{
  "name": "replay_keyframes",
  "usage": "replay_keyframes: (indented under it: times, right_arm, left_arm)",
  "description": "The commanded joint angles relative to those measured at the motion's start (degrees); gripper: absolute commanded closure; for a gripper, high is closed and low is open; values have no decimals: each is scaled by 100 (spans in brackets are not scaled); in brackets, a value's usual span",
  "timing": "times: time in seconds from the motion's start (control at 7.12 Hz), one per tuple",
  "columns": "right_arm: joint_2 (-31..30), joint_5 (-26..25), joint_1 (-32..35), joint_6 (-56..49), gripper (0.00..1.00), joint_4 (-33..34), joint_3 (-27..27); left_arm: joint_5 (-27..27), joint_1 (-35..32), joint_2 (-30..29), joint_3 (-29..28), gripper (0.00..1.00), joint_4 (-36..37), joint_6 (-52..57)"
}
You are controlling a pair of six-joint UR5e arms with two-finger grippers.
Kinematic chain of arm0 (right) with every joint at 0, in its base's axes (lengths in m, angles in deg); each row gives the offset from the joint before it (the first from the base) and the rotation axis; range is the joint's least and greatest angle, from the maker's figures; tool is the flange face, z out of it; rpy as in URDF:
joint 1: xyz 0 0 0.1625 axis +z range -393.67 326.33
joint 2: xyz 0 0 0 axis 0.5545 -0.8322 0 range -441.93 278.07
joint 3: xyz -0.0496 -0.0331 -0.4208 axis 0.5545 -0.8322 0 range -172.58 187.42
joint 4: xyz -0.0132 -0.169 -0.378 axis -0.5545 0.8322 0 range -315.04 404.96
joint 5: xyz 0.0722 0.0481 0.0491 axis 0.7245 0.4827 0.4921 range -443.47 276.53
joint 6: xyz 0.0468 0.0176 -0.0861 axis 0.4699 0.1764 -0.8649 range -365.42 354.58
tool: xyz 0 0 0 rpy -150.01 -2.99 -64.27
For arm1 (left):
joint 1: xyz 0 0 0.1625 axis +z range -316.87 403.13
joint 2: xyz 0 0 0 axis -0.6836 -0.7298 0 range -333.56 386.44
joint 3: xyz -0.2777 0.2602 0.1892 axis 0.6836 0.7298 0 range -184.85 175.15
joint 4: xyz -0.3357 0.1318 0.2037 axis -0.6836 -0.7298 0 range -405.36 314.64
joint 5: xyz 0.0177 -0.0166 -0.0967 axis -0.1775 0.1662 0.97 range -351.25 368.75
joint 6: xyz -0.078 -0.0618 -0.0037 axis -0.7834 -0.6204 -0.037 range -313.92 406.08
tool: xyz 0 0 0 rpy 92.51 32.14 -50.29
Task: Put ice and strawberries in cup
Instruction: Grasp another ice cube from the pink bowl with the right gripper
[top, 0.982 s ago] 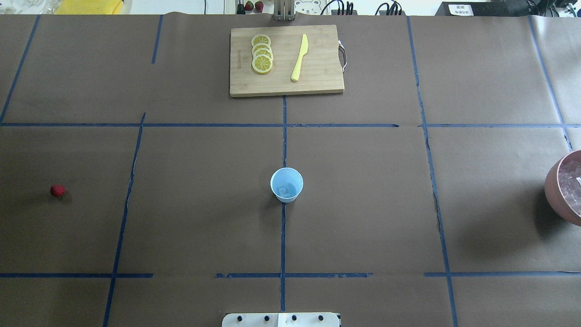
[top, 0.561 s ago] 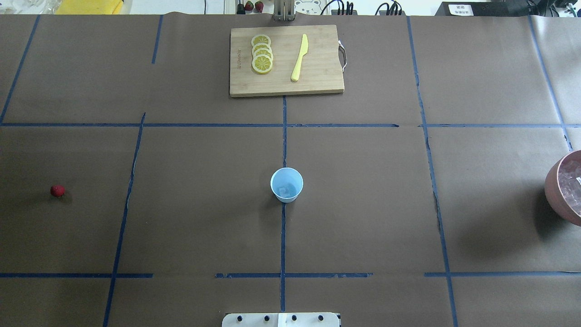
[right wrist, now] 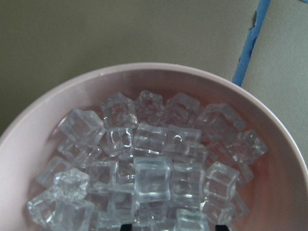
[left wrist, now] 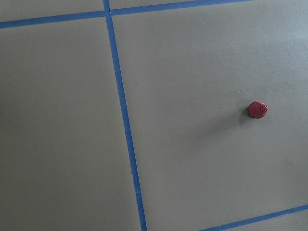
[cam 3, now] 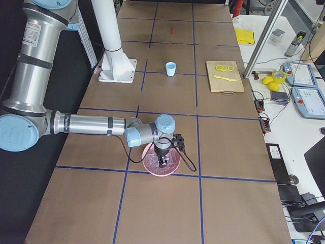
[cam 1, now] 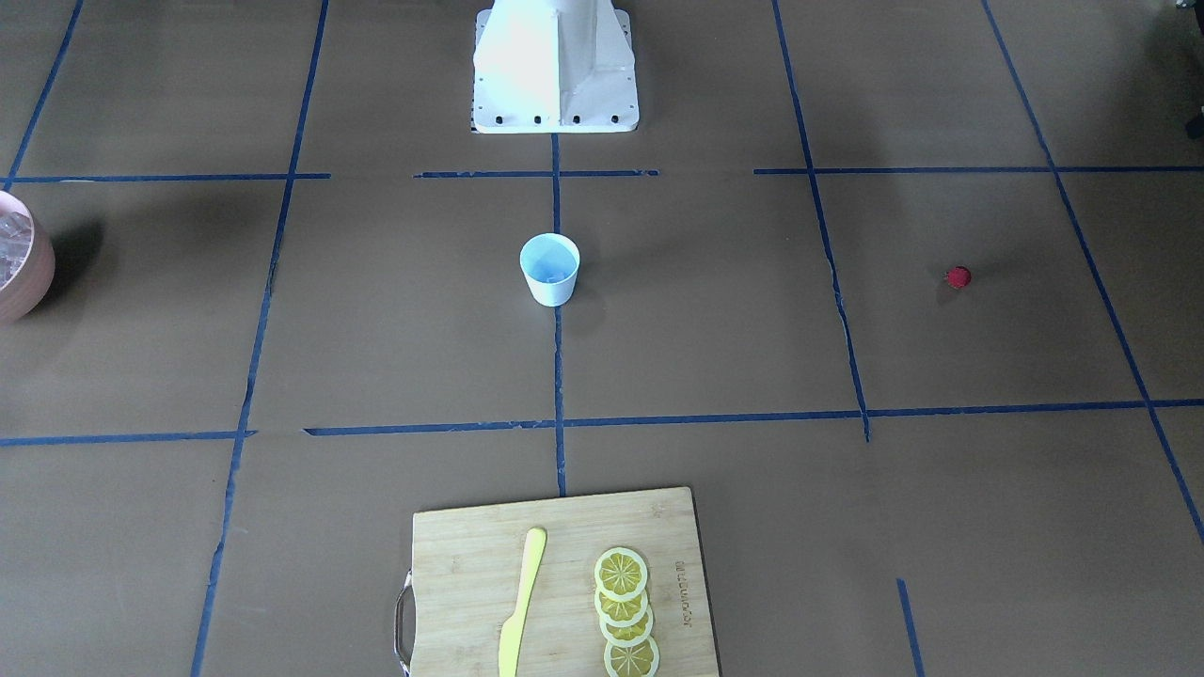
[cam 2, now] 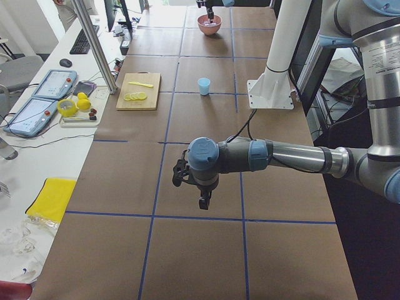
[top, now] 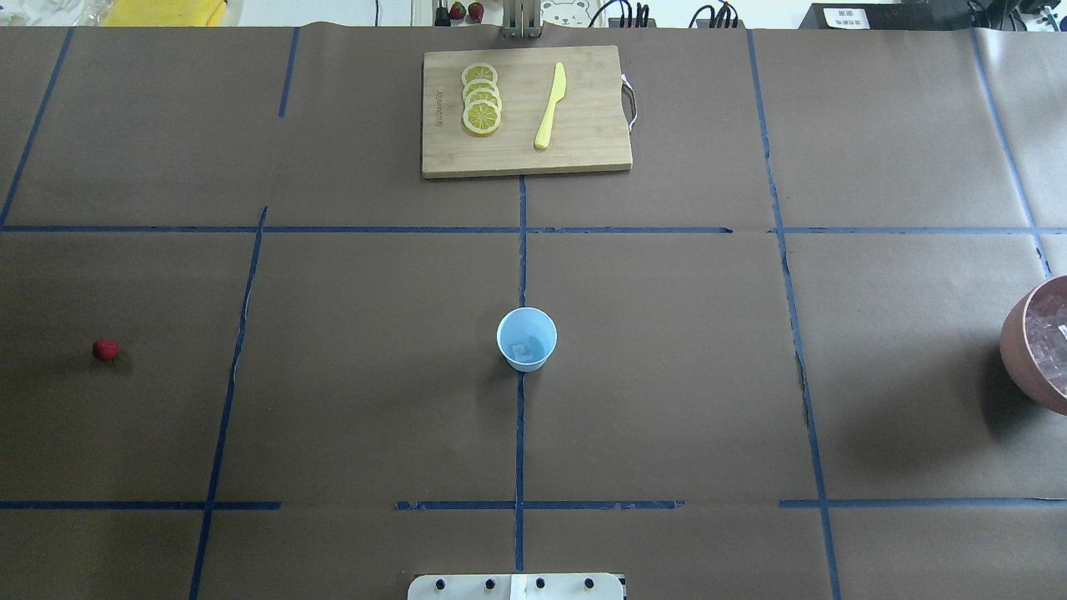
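We see one strawberry alone on the worktop, below our left gripper and off to one side in its wrist view. Our right gripper hangs over the one bowl, heaped with ice too many to count. One cup holds one cube. Our right gripper is open; we cannot tell how the left pair of fingers stands.

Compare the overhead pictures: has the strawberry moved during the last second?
No. The strawberry lies in the same spot, at the same gap to the left of the blue tape line as in both earlier pictures.
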Motion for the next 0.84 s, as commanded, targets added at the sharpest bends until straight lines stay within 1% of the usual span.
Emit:
replay_keyframes:
  times: [0.0, 0.14, 0.28, 0.42, 0.56, 0.7]
  right_arm:
    - [7, 4, 2, -11, 43, -2, -80]
    - [7, 5, 2, -11, 54, -2, -81]
    - [7, 5, 2, -19, 70, -2, -81]
    - [7, 5, 2, -37, 89, -2, -72]
    - [7, 5, 11, -46, 99, -2, -55]
    - [-19, 5, 28, -63, 100, -2, 50]
  left_arm:
    - [3, 0, 0, 1, 0, 0, 3]
    - [3, 0, 0, 1, 0, 0, 3]
    - [3, 0, 0, 1, 0, 0, 3]
    - [3, 0, 0, 1, 0, 0, 3]
    - [3, 0, 0, 1, 0, 0, 3]
    - [3, 0, 0, 1, 0, 0, 3]
